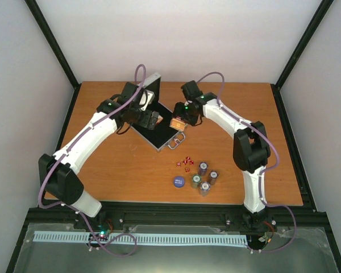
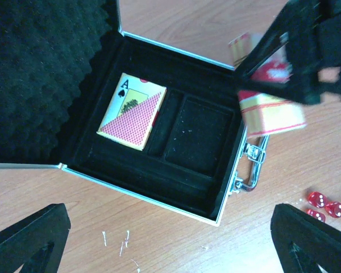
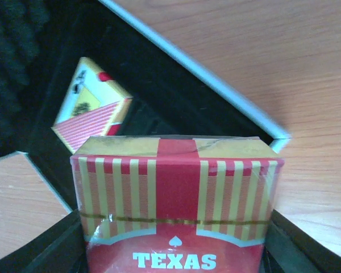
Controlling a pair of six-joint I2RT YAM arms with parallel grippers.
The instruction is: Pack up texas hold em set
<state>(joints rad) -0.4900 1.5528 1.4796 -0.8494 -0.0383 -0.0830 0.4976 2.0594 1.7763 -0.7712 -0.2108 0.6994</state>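
Lid up: case [image 1: 154, 128] stands open at the far middle of the table [image 1: 113, 170], black lining showing. One deck [image 2: 132, 111] lies flat in its left compartment. The right gripper [image 1: 179, 121] is clamped on the second deck [image 3: 176, 199], red and yellow stripes, marked TEXAS, held over the handle-side edge of the case. The left gripper [image 2: 170, 250] hovers above the near rim, fingers wide apart, nothing between them. Red dice [image 1: 186, 162], a blue disc [image 1: 179, 181] and four chip stacks [image 1: 204, 176] sit clustered on the wood nearer the arm bases, apart from the case.
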